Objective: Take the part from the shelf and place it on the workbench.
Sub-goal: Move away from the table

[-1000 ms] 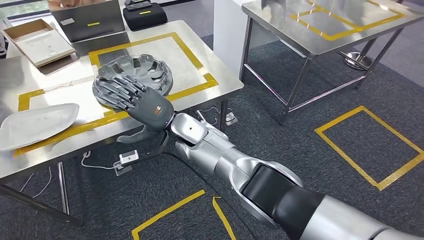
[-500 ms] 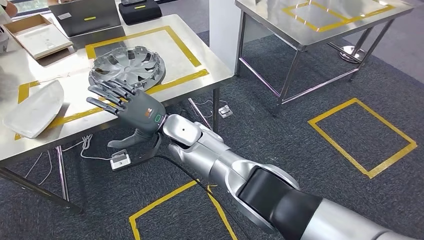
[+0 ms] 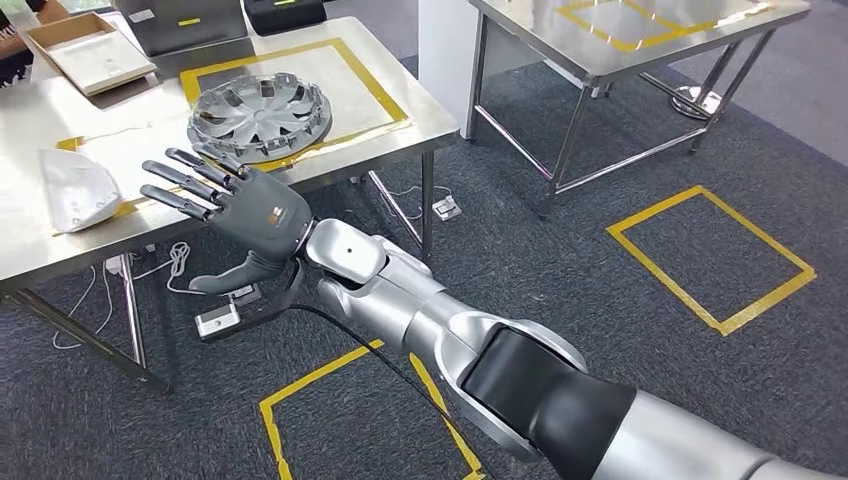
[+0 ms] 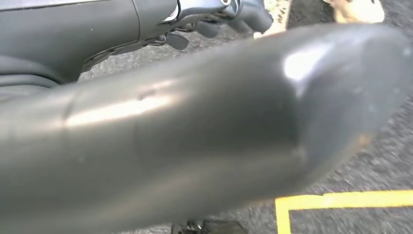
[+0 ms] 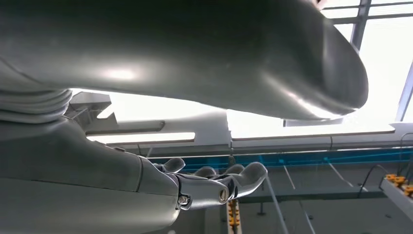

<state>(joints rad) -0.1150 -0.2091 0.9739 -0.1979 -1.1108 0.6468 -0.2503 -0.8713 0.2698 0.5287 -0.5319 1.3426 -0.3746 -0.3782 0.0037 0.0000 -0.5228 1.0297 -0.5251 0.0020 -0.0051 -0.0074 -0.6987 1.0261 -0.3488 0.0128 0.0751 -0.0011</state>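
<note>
The right hand has let go of the part and drawn back toward the near edge of the desk, fingers spread and holding nothing; the part now lies flat inside the yellow tape frame, so the placing looks done. The left hand's state I cannot tell, its wrist view being blurred. The desk is bare steel with a white piece at its left, a second steel desk stands far right, and the floor is grey carpet with yellow tape squares.

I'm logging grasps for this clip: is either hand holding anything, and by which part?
Nothing is held. The right hand is open beside the table; the left hand is too blurred to tell.
</note>
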